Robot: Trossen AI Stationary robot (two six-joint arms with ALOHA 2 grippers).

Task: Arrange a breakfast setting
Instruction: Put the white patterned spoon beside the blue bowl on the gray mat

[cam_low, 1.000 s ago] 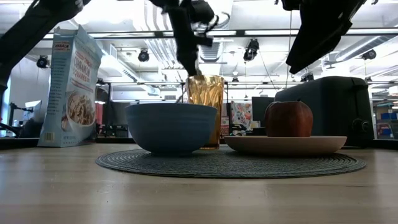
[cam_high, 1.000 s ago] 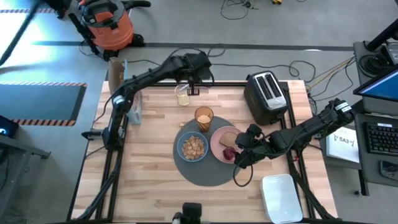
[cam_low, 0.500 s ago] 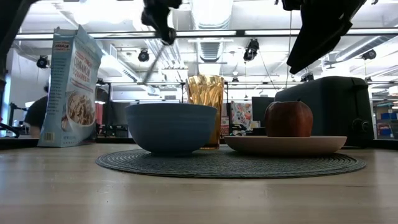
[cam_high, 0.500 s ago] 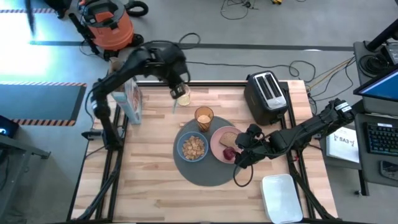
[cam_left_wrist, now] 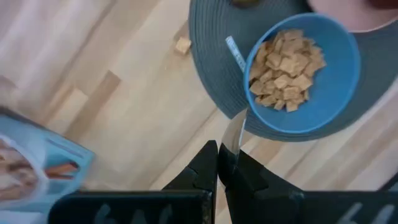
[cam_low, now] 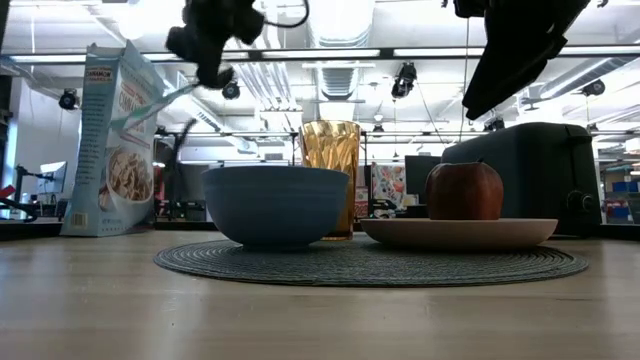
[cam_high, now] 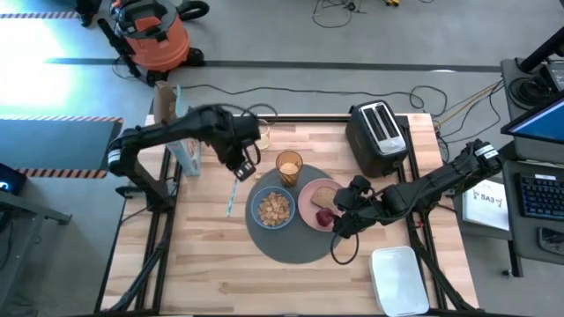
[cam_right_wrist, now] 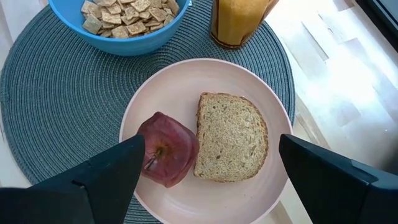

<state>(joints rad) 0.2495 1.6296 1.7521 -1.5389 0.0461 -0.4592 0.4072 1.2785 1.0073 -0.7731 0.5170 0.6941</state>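
The silver spoon [cam_high: 233,194] is the thing that has moved. One second ago the left gripper [cam_high: 242,167] was at the far edge of the table [cam_high: 211,264], beside a small clear cup [cam_high: 259,134] and well apart from the round dark grey mat [cam_high: 284,242]. Now it has swung toward the mat and hangs above the table just beside the mat's edge, on the side of the blue bowl [cam_high: 273,210]. Its jaws are clenched on the spoon's metal end, and the spoon points down toward the table near the bowl; it is not yet laid down.

The bowl, filled with cereal, sits on the mat. Also on the mat are the glass of orange drink [cam_high: 289,165] and the pink plate [cam_high: 310,204] with the toast slice [cam_right_wrist: 230,137] and the red apple [cam_right_wrist: 165,149].

The right gripper [cam_high: 345,211] has not moved; it hovers over the plate with its jaws released wide, holding nothing.

In my judgement the spoon is the last piece, and it only needs to be set beside the bowl.
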